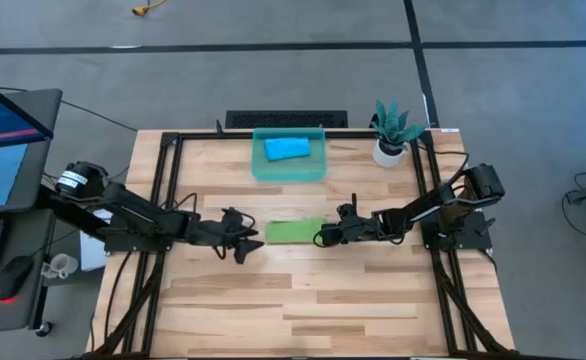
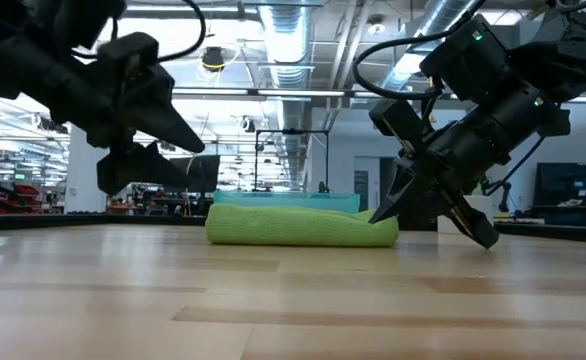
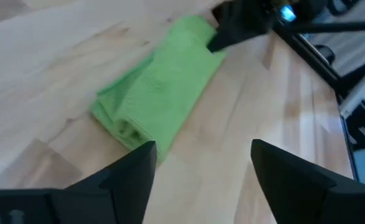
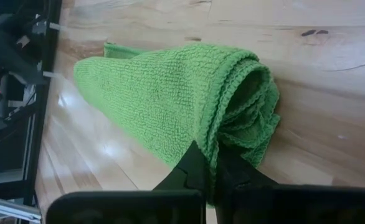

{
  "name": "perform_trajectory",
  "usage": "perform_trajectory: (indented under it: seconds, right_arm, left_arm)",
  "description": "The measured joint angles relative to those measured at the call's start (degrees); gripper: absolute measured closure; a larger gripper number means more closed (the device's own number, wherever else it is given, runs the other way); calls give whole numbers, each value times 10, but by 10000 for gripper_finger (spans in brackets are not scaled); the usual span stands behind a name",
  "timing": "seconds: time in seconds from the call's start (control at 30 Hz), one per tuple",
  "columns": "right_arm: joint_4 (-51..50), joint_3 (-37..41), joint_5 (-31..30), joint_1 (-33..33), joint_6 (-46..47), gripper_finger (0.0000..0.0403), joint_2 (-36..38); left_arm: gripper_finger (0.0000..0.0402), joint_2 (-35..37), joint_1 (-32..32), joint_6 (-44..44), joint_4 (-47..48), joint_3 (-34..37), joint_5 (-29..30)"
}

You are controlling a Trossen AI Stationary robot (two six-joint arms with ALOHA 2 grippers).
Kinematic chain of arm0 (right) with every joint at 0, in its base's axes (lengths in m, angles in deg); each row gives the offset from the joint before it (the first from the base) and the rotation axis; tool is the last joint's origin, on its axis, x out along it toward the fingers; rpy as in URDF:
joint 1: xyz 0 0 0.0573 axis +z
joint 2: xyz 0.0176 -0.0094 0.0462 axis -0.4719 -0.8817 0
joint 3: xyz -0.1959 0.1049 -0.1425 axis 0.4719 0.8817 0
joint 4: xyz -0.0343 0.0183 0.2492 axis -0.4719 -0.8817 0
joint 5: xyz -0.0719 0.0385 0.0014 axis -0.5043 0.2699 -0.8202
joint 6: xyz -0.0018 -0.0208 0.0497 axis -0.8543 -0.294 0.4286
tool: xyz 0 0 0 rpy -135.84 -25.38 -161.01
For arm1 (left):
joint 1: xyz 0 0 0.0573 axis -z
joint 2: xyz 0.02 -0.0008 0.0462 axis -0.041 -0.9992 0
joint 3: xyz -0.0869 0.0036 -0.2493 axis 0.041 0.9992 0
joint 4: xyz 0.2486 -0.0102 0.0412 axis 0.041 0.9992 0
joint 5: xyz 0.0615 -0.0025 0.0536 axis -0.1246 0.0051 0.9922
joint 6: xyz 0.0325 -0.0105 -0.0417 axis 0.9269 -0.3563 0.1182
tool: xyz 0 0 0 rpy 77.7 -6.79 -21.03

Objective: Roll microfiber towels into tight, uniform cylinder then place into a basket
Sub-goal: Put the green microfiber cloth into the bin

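Mid-worktop: rolled green towel (image 1: 295, 231), long axis running arm to arm.
Right gripper (image 1: 325, 236): jaws pinching its right end.
Left gripper (image 1: 250, 240): jaws apart, beside its left end.

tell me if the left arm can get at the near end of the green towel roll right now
Probably yes. The left gripper hangs open just off the green towel's end, bare table between them. The right gripper is shut on the opposite end, out of its path.

White pot with green plant (image 1: 394, 133) at wooden table's (image 1: 303, 300) far right corner.
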Motion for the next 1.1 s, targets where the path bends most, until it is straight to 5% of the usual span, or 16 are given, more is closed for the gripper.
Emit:
perform_trajectory:
  seconds: [0.2,0.67,1.1]
  right_arm:
    - [0,0,0,0,0,372,0]
    - [-2,-2,3,0,0,373,0]
    - [0,-2,5,0,-8,374,-1]
  left_arm:
    - [122,-16,-22,-8,-4,0,2]
    - [120,-197,-67,10,-46,-66,-29]
    - [150,-224,-79,46,-52,-84,-35]
